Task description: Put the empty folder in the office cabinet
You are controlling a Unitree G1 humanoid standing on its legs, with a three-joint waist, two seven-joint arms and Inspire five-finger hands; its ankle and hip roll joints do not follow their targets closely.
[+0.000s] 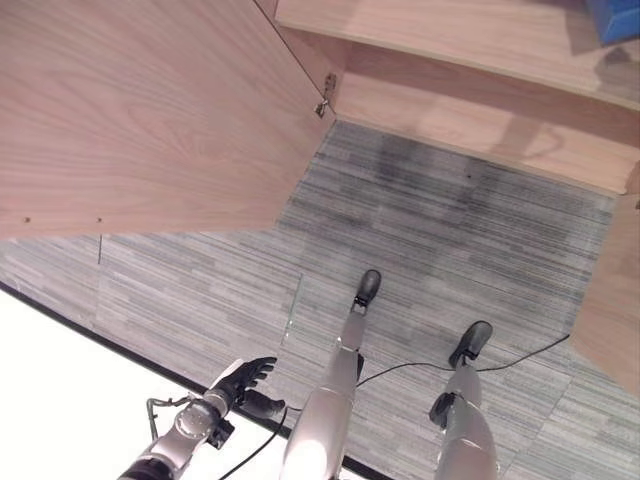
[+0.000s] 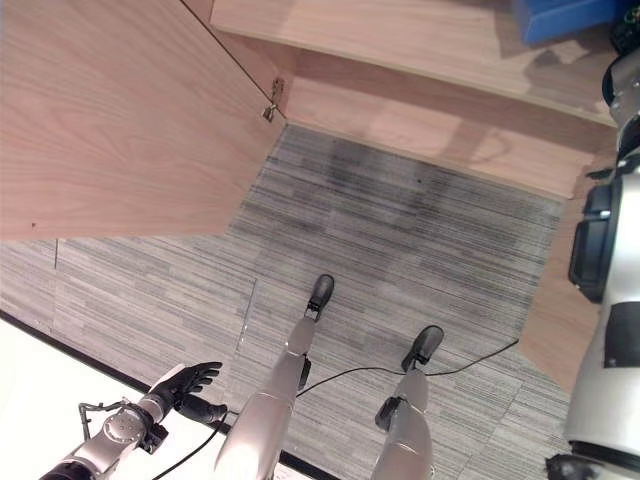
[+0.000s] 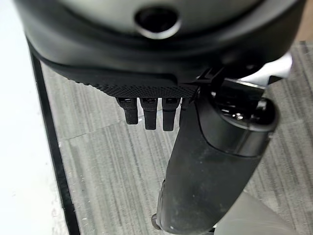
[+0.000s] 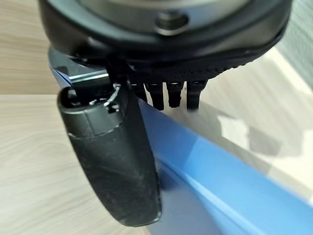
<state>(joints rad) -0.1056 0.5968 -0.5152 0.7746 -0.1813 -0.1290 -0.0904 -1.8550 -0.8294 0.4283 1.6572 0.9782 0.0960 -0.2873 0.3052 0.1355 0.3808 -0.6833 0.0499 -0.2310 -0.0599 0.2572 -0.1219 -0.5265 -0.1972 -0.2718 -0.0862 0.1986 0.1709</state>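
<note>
A blue folder point(image 4: 220, 186) rests on the light wooden cabinet shelf point(image 1: 450, 35), at the shelf's far right end point(image 2: 555, 18). My right hand point(image 4: 171, 73) is up at that shelf. Its thumb point(image 4: 117, 161) lies against one face of the folder and its fingers reach over the folder's upper edge, so the folder is between them but not yet pinched. My left hand point(image 1: 240, 385) hangs low at the left with relaxed, straight fingers point(image 3: 146, 112) and holds nothing, above grey carpet beside a white table's edge.
The cabinet's left door point(image 1: 140, 110) stands swung wide open over the carpet. Another wooden panel point(image 1: 615, 310) stands at the right. A lower shelf point(image 1: 470, 130) sits under the top one. A white table point(image 1: 60, 400) with a dark edge fills the lower left.
</note>
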